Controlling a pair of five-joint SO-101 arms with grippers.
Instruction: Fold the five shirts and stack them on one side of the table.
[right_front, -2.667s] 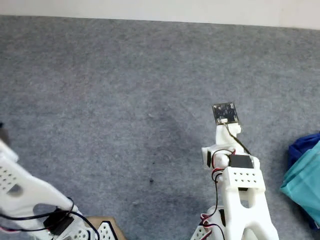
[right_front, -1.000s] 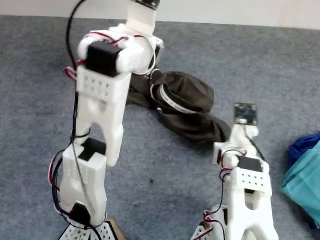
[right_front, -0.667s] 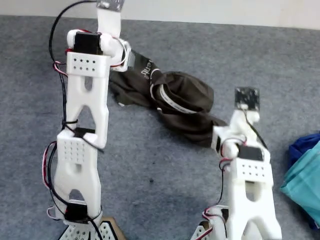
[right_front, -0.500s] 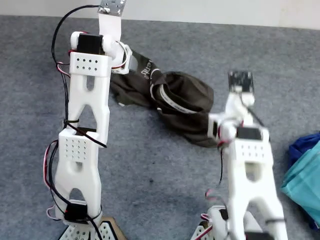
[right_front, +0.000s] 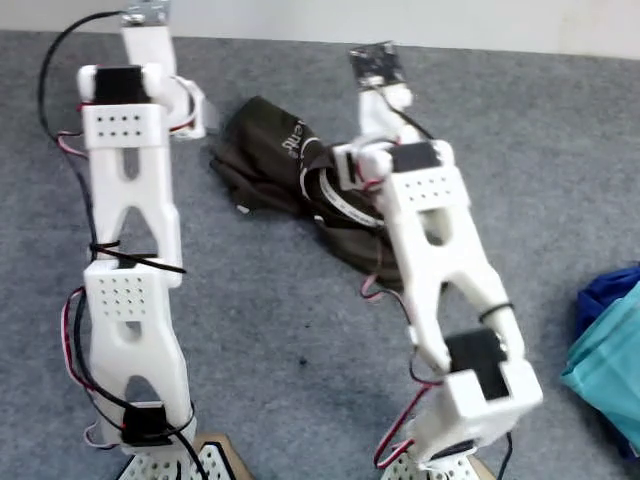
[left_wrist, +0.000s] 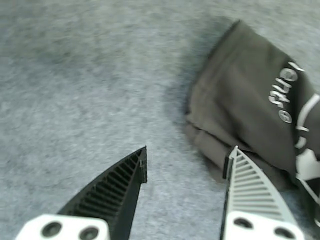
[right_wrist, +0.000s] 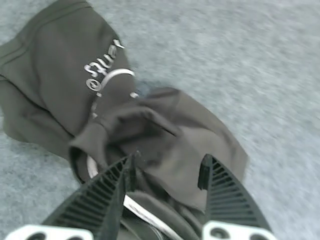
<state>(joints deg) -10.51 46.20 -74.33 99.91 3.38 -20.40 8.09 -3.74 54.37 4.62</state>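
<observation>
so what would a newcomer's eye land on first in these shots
A crumpled dark shirt with pale lettering lies toward the far middle of the grey table, with both white arms stretched out to it. The right pincer hangs open over its bunched middle, and the left pincer is open beside its edge. Blue and teal cloth is heaped at the edge on the right arm's side.

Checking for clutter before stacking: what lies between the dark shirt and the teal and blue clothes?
In the high view, the right arm crosses between dark shirt and teal clothes; otherwise bare grey table.
</observation>
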